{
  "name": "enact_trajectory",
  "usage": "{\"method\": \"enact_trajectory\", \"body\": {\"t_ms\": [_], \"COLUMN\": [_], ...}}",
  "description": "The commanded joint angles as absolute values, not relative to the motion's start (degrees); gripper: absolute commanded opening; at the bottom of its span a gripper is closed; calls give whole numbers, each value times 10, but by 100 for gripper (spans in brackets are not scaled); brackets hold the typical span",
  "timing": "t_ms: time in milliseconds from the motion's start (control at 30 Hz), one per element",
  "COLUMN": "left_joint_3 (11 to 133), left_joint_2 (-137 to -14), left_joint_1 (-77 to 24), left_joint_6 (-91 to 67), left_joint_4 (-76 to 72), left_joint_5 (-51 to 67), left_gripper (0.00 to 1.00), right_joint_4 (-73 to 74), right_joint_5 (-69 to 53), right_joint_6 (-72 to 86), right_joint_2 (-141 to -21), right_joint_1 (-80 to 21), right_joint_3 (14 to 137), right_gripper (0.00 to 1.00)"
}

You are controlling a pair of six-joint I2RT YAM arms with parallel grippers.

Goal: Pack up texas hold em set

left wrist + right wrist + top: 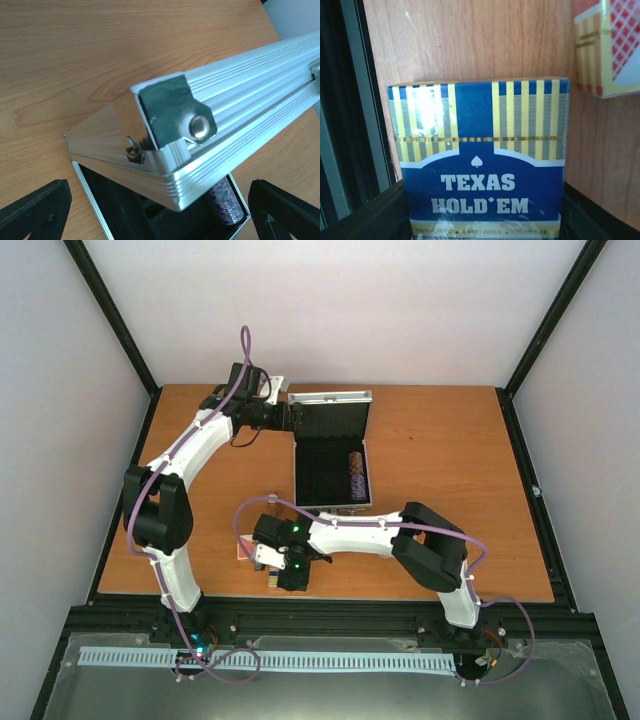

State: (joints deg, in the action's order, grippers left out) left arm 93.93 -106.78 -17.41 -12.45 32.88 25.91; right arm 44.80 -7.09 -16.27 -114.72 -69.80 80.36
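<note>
The jaws of the right gripper point(482, 205) are closed on the two sides of a blue card deck point(480, 150) printed "TEXAS HOLD'EM". We see it at the near edge of the table point(440, 490), outside the case. A red-patterned deck point(607, 50) lies on the wood just beside it, without touching it.

The jaws of the left gripper point(157, 195) stand wide apart, and its black fingers point(35, 210) flank a corner of the lid point(240, 90) without touching it. The silver case point(296, 475) sits open in the middle of the table, with its lid raised at the far side. Inside the base we find black lining point(320, 475) and two chip stacks, one orange-brown and one purple, lying end to end in the channel against the right wall. From the left wrist we see the purple stack below the lid corner.
</note>
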Motion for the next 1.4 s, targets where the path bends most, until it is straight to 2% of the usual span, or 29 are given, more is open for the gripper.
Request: {"method": "enact_trajectory", "body": {"t_ms": [0, 67, 300, 567, 833, 933, 1200, 1367], "left_joint_3": [970, 974, 1000, 994, 989, 991, 992, 994], "left_joint_2": [-1073, -1073, -1074, -1066, -1069, -1071, -1076, -1081], "left_joint_1": [-178, -178, -178, -178, -178, -178, -178, -178], "left_joint_6": [-131, -130, -124, -125, -127, -127, -126, -125], "left_joint_4": [328, 329, 347, 344, 337, 340, 340, 338], "left_joint_5": [254, 255, 252, 257, 261, 262, 253, 250], "left_gripper": [100, 100, 100, 100, 100, 100, 100, 100], "right_joint_4": [460, 464, 505, 537, 506, 480, 449, 412], "right_joint_5": [-55, -54, -50, 21, 106, 104, 116, 127], "right_joint_6": [-159, -158, -142, -121, -125, -104, -102, -182], "right_joint_2": [-1131, -1119, -1066, -1011, -1051, -1076, -1155, -1170], "right_joint_1": [-699, -697, -682, -620, -490, -448, -422, -419], "right_joint_3": [831, 836, 858, 858, 896, 914, 982, 970], "right_gripper": [43, 38, 36, 35, 31, 34, 35, 38]}}
